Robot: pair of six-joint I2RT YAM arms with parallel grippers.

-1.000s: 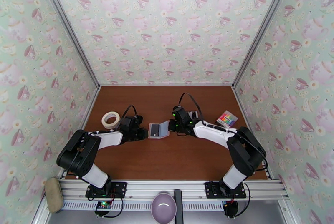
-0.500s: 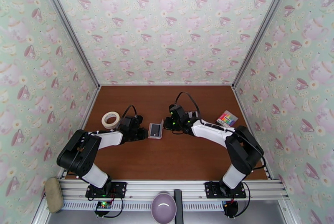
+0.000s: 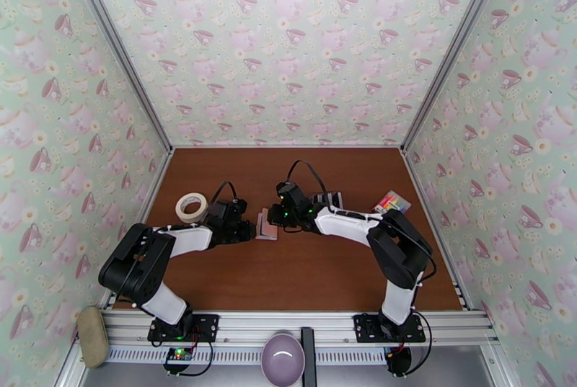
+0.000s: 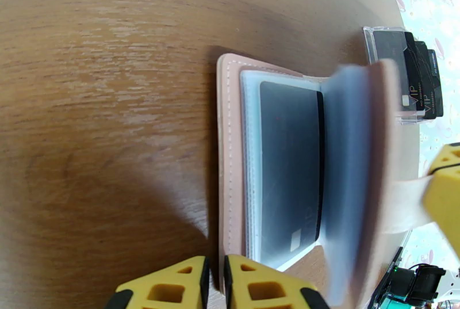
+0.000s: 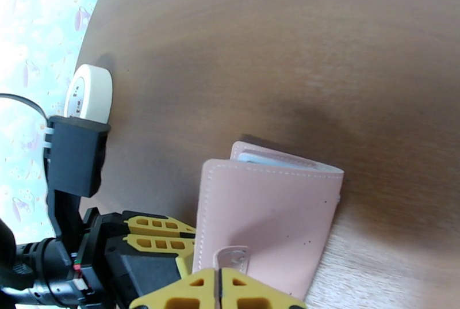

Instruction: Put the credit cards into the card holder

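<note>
**A:** Right pincer first. What do you have?

**B:** Your right gripper (image 5: pixel 217 284) is pinched tight on the snap tab (image 5: pixel 233 257) of the card holder (image 5: pixel 270 212). The pink cover hangs at a slant over the lower half.

**A:** And the left?

**B:** Your left gripper (image 4: pixel 215 278) has its jaws narrow, clamped on the near edge of the holder's bottom cover. That cover lies flat on the table (image 3: pixel 303 273). From overhead, the holder sits between your two grippers.

**A:** Contents?

**B:** One black credit card (image 4: pixel 287 172) sits in the pale blue sleeve (image 4: pixel 253 132). The raised flap is blurred, so I can't tell what it carries.

**A:** Surroundings?

**B:** Just beyond the holder is one clear stand (image 4: pixel 385 51) with dark upright cards (image 4: pixel 422 83) marked VIP. I read three edges, but that count is uncertain. Overhead, your right wrist lies between the stand and the holder. One roll of tape (image 3: pixel 191 207) is beside your left arm. One rainbow-striped block (image 3: pixel 391 202) is near the right wall, well apart from the holder. One lilac bowl (image 3: pixel 283 359) sits at the near rail, off the table.
</note>
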